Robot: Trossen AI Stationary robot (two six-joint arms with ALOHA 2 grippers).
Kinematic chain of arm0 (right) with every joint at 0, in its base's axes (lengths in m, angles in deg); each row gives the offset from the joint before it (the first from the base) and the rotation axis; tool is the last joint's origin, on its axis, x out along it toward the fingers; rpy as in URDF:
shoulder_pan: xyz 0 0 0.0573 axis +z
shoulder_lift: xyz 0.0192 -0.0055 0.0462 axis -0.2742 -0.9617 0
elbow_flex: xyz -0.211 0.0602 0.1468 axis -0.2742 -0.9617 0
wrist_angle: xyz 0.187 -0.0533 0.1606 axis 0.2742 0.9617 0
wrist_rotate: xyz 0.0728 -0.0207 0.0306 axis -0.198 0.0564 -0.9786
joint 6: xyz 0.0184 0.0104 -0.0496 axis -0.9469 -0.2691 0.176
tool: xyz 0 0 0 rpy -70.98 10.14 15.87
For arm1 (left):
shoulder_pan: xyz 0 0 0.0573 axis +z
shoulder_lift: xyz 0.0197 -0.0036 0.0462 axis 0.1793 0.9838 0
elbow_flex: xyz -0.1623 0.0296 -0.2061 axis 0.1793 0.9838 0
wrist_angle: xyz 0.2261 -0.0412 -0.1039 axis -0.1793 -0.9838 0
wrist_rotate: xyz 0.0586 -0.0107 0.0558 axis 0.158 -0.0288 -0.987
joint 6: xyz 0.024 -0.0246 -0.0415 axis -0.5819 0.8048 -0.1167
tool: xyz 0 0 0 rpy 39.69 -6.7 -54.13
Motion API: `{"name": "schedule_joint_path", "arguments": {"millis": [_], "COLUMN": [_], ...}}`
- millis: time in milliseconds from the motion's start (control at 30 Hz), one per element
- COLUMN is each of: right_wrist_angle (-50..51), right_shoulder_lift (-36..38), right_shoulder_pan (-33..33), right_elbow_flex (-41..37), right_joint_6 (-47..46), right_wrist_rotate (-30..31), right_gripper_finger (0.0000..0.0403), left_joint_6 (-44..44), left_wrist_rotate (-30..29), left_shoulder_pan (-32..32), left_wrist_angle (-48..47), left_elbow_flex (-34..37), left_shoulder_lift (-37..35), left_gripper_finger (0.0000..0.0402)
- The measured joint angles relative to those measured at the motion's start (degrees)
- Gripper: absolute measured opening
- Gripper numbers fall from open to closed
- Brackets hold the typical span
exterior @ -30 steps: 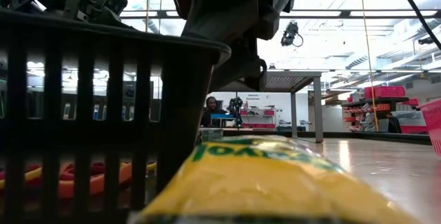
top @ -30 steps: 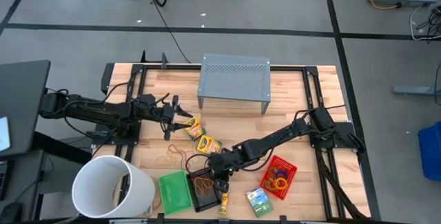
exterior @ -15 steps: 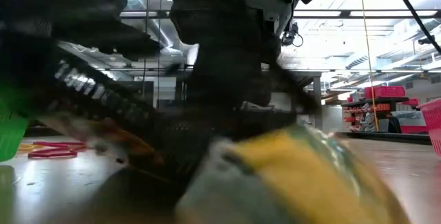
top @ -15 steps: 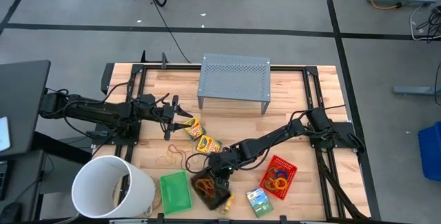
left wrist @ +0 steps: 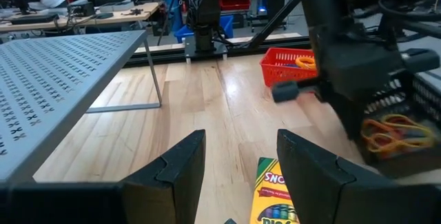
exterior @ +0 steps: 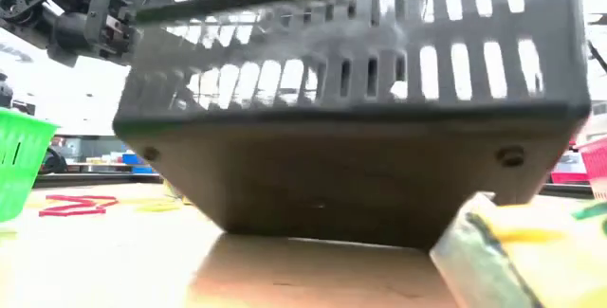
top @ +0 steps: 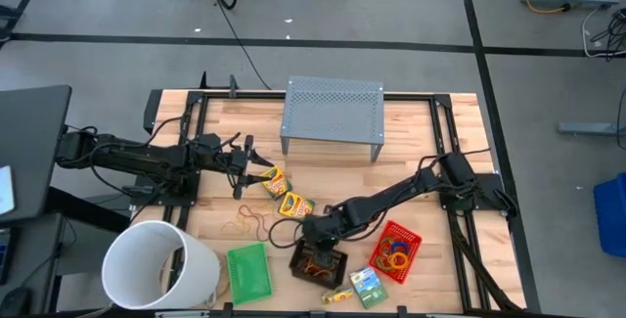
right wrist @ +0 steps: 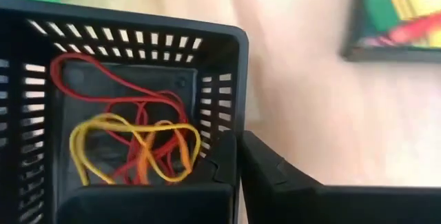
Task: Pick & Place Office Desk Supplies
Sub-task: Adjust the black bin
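The wooden counter (top: 411,152) carries a white bucket (top: 161,264) at its near left and a grey stand (top: 333,113) at the back. Between them the left claw (left wrist: 234,176) hovers spread over a crayon box (top: 273,180). The right claw (top: 318,249) is pressed together on the black tray's (top: 319,264) wall; bands (right wrist: 131,145) lie inside. Green tray (top: 248,271) and red tray (top: 395,251) flank it. Since a second ago, the black tray has slid right and lifted, nudging the glue stick (top: 337,296).
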Motion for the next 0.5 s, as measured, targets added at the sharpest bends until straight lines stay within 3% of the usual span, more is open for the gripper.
{"name": "schedule_joint_path", "arguments": {"millis": [500], "right_wrist_angle": [27.21], "right_shoulder_lift": [4.39], "right_shoulder_pan": [-1.08], "right_elbow_flex": [0.00], "right_joint_6": [-1.13], "right_wrist_rotate": [16.88], "right_gripper_finger": [0.0002], "left_joint_6": [-0.06], "left_wrist_rotate": [-0.39], "left_shoulder_pan": [0.00], "left_wrist_angle": [0.07], "left_elbow_flex": [0.00], "left_shoulder_lift": [0.00], "left_gripper_finger": [0.0185]}}
